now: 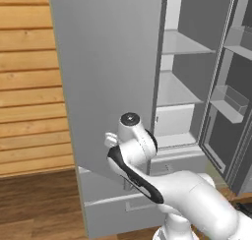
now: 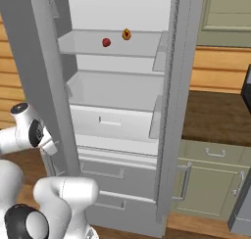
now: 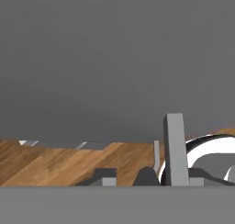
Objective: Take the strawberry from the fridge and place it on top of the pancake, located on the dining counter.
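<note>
The fridge [image 2: 117,93] stands with both upper doors swung wide. A tiny red strawberry [image 2: 106,42] rests on its upper shelf [image 2: 142,47], left of a small orange-yellow item [image 2: 126,35]. My arm reaches low toward the outer face of the left door [image 1: 108,76]. In the hand view my gripper [image 3: 126,179] is open with a bar handle between its dark tips, facing the grey door face. The slim grey bar handle [image 3: 174,149] rises close to the right tip. The pancake and the dining counter are out of view.
A white crisper drawer [image 2: 112,123] sits under the lower shelf, with two drawer fronts [image 2: 105,172] below. The right door [image 1: 231,101] carries bins. Green-grey cabinets [image 2: 211,184] and a brown worktop [image 2: 215,115] stand to the right. Wood floor [image 3: 55,163] lies below.
</note>
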Available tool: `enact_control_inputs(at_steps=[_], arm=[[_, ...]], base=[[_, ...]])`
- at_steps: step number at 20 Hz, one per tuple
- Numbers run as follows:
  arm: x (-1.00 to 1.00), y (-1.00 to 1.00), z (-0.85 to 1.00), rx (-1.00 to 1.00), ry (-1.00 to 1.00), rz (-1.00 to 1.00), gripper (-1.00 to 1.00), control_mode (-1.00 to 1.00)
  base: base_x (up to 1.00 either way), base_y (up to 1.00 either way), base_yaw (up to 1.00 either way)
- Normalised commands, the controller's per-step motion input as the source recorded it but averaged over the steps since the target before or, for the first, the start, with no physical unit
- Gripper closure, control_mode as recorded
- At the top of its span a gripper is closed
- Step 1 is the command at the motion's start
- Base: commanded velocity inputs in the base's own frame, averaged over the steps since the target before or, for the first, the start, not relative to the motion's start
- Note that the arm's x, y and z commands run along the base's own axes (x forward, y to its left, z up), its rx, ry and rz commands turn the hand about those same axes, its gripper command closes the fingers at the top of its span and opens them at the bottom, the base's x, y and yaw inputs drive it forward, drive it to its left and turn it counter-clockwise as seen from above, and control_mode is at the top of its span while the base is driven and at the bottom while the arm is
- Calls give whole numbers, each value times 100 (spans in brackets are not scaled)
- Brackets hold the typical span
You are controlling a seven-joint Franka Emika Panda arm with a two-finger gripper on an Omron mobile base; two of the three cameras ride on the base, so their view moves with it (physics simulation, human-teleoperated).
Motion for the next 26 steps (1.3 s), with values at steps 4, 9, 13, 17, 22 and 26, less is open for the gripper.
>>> enact_control_inputs(at_steps=[4, 9, 13, 17, 22, 26], arm=[[-32, 100, -41, 0, -11, -18, 100, -100], [-2, 100, -47, 0, -1, -14, 100, -100], [8, 100, -48, 0, 0, -7, 100, -100], [-44, 61, -1, 7, -5, 0, 100, -100], [-98, 2, 13, 5, -21, 0, 100, -100], [-92, -35, 20, 6, -21, 0, 100, -100]], base=[[0, 0, 0], [0, 0, 0], [0, 0, 0], [0, 0, 0], [0, 0, 0], [0, 0, 0]])
